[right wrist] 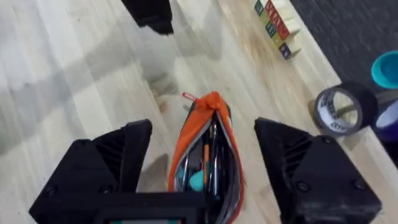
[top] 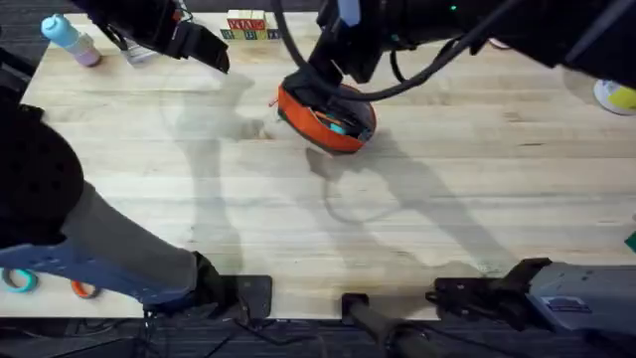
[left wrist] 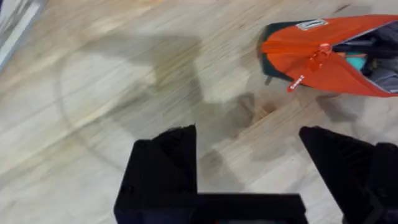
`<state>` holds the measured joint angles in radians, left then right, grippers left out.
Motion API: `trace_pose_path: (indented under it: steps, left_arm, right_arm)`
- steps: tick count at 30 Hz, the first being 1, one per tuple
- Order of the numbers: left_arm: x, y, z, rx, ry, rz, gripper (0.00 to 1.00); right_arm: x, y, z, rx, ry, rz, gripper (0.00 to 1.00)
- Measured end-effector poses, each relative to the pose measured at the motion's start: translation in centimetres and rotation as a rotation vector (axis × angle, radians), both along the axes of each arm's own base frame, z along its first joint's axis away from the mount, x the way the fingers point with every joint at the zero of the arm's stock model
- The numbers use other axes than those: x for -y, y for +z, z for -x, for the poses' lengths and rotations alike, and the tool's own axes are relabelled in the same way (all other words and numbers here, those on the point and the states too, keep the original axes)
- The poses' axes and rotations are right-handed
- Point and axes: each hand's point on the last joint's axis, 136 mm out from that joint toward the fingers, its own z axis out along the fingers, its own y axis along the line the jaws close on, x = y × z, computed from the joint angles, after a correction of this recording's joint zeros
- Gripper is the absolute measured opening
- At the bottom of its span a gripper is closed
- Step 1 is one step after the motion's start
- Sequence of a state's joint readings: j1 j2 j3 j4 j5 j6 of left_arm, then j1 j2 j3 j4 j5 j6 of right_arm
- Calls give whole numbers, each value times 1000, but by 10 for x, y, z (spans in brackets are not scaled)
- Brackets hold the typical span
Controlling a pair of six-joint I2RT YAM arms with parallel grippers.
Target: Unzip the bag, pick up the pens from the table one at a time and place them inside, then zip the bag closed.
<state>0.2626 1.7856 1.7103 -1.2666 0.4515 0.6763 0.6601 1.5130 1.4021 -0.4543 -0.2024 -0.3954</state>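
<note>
The orange bag (top: 326, 119) lies at the middle back of the table (top: 417, 219) with its zipper open. In the right wrist view an orange pen (right wrist: 205, 157) and a black pen (right wrist: 216, 152) lie inside the bag (right wrist: 211, 124), beside something teal. My right gripper (right wrist: 204, 132) hangs open high above the bag, one finger on each side, touching nothing. My left gripper (left wrist: 249, 162) is open and empty over bare wood to the left of the bag (left wrist: 323, 56). The bag's red pull tab (left wrist: 297, 83) points toward it.
Letter blocks (top: 246, 27) and a tape roll (right wrist: 339, 109) stand at the back edge, and a blue-capped bottle (top: 70, 40) at the back left corner. A teal ring and an orange ring lie at the front left edge. A yellow and white object (top: 616, 96) sits far right.
</note>
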Motion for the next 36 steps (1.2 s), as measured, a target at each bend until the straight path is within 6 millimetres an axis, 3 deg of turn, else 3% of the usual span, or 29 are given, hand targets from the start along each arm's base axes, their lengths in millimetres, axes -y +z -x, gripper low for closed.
trace_pose_path:
  steps: [6,12,24,33,36]
  left_arm:
    - [4,4,-10,67,-59,14,993]
    - [1,7,-22,126,-74,-12,992]
    - [-6,4,-22,118,-65,-55,995]
    - [-6,4,-22,118,-66,-55,993]
    - [-6,4,-22,118,-66,-55,993]
  right_arm:
    - [-11,-6,-2,23,37,10,996]
    - [-24,-25,2,18,142,42,995]
    - [-44,-54,13,93,327,142,978]
    - [-49,-79,9,142,424,217,962]
    - [-51,-78,8,198,467,238,952]
